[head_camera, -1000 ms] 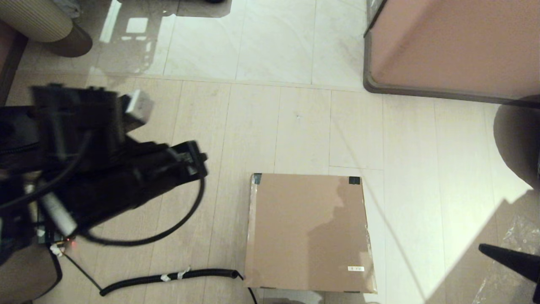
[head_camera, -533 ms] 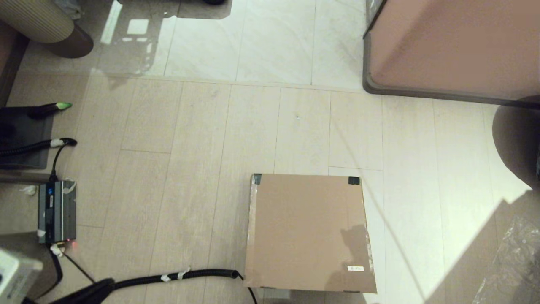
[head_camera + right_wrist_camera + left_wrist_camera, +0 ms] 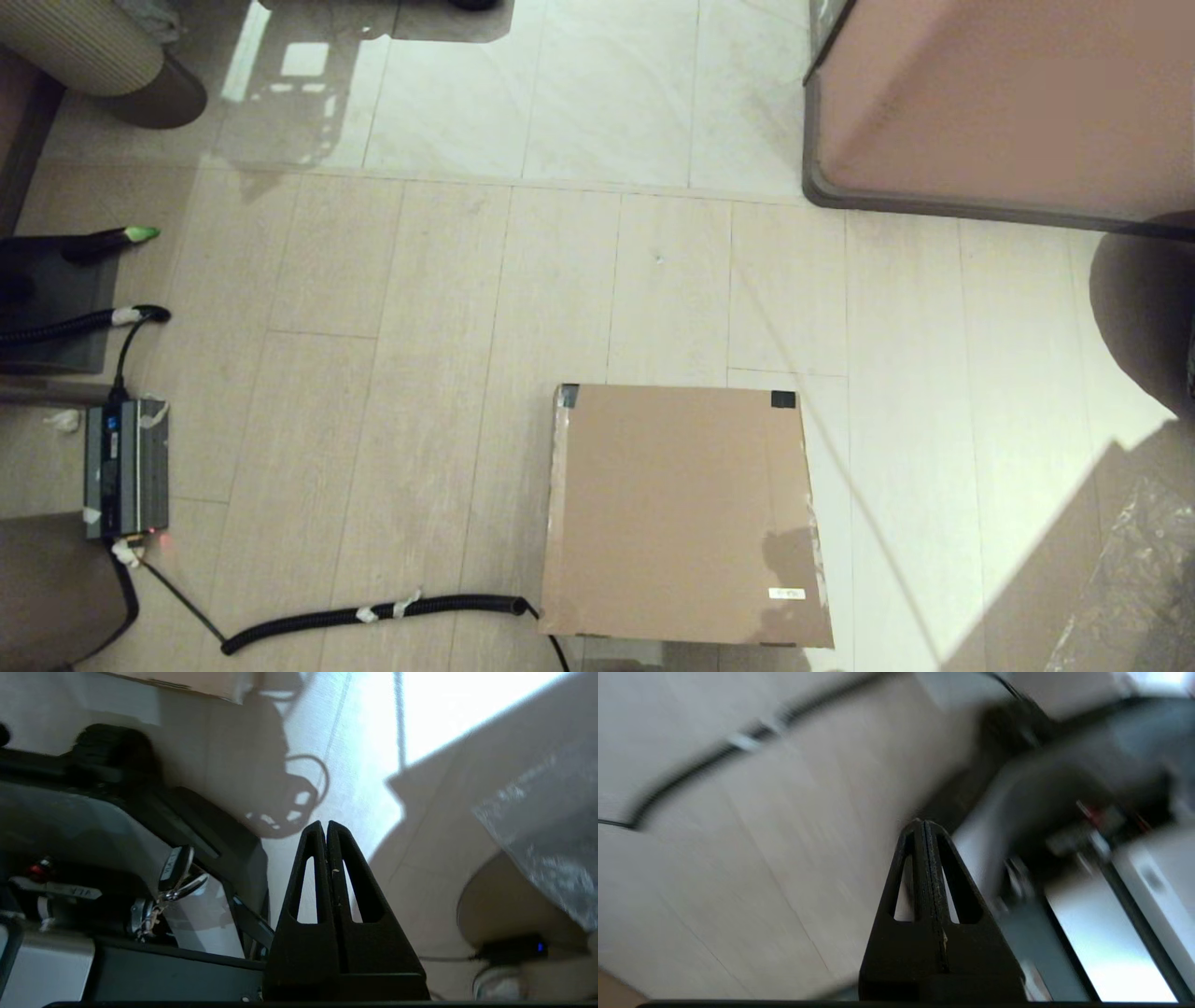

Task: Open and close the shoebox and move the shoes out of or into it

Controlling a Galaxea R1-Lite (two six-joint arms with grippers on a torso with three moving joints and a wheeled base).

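Observation:
The shoebox (image 3: 686, 513) lies on the floor in the head view, lid down flat, with black tape at its far corners and a small white label near its front right corner. No shoes show in any view. Neither arm appears in the head view. My left gripper (image 3: 923, 826) is shut and empty, hanging over pale floor beside the robot's base. In the right wrist view my right gripper (image 3: 325, 827) is shut too, holding nothing, low beside the base; a corner of the shoebox (image 3: 196, 683) shows far beyond it.
A large pinkish-brown furniture block (image 3: 1008, 103) with a grey base stands at the back right. A grey electronics box (image 3: 126, 467) and a black corrugated cable (image 3: 373, 613) lie on the floor at the left. Crinkled plastic (image 3: 1134, 579) sits at the front right.
The left arm, which filled the left of the head view a second ago, has dropped out of sight. The right fingertip at the lower right edge has also gone. The shoebox has not moved.

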